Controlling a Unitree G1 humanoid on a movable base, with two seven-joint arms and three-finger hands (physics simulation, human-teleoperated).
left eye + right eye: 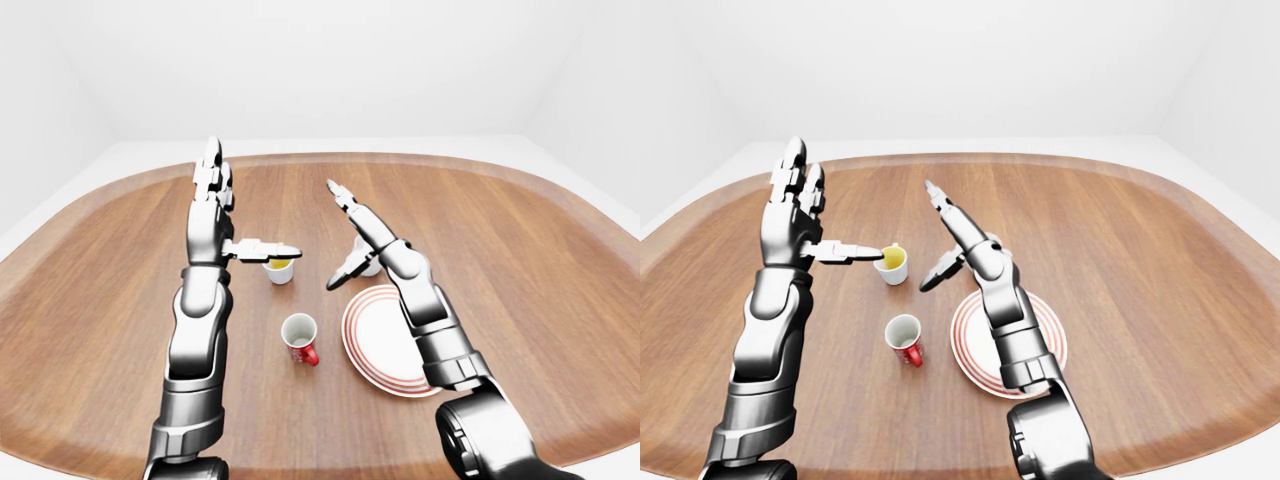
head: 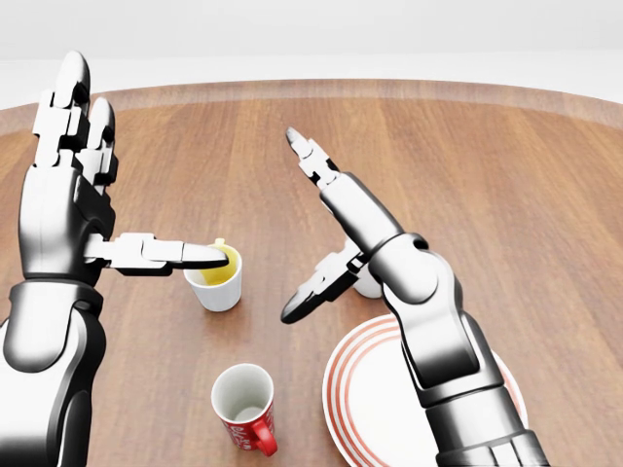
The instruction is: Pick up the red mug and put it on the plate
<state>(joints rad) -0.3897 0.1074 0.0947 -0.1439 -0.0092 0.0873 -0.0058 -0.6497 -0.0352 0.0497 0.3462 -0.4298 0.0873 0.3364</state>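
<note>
The red mug [image 2: 244,408] is standing upright near the bench [image 2: 545,195] edge closest to the robot, just beside the plate [image 2: 362,401] but apart from it, its handle pointing toward that near edge. Nothing is grasping it yet.

The right hand [image 2: 316,229] is hanging released above the bench, fingers spread and straight, thumb pointing down toward the middle of the bench; its forearm is crossing over the plate and hiding most of a white mug [image 2: 367,284] beyond the plate. The left hand [image 2: 92,185] is likewise released, fingers upright, with its thumb reaching out over the rim of a white cup with a yellow inside [image 2: 218,277].

The risks, as I judge them: the right forearm is sitting so close to the white mug that a sweep toward the red one could knock it over; the left thumb is hovering at the yellow cup's rim, and a dip could tip it. The red mug's smooth glazed wall may also slip between three hard metal fingers, and a push on its handle could spin it away.

The bench is a rounded slab of glossy wood grain. The plate is a shallow white disc ringed with red stripes. The red mug is a short cylinder, white inside, with a speckled pattern outside.
</note>
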